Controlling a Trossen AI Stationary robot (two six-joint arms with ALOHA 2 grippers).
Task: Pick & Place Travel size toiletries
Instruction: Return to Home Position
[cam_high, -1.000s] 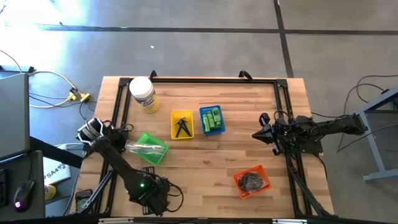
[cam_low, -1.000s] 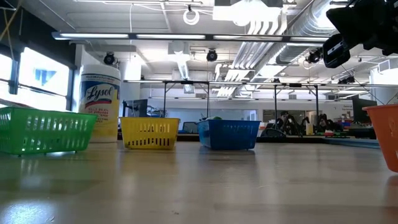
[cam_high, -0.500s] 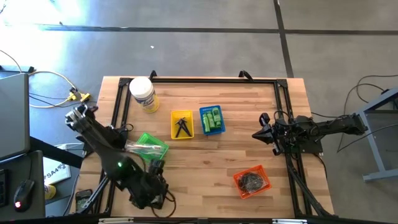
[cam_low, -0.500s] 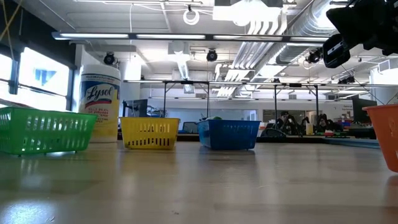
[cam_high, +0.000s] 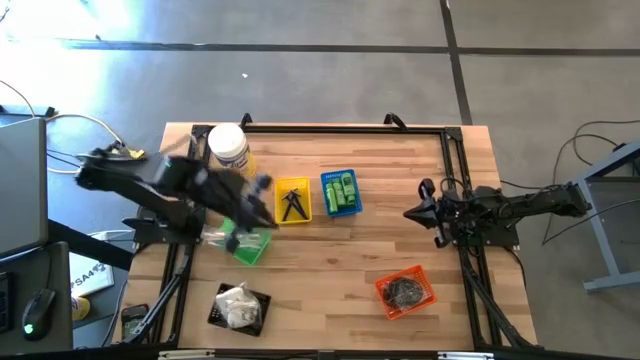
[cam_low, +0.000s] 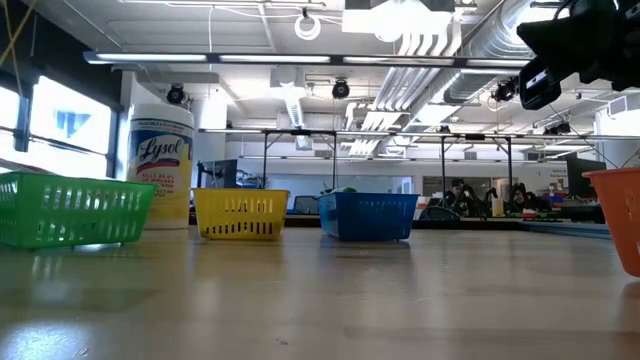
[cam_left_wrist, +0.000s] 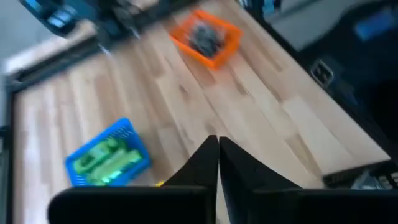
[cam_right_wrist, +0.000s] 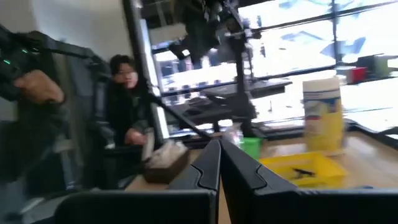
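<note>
4 cameras. The high view looks straight down from well above on the pale wooden plank surface (cam_high: 330, 250). The low view sits at surface height, facing level into the room. The left wrist view tilts down past the left arm's 2 dark fingers (cam_left_wrist: 202, 165); the right wrist view faces level past the right arm's 2 dark fingers (cam_right_wrist: 208, 168). A blue plastic mesh basket (cam_high: 341, 192) shows in high, low and left wrist views; a yellow plastic mesh basket (cam_high: 292, 200) in high, low and right wrist views.
</note>
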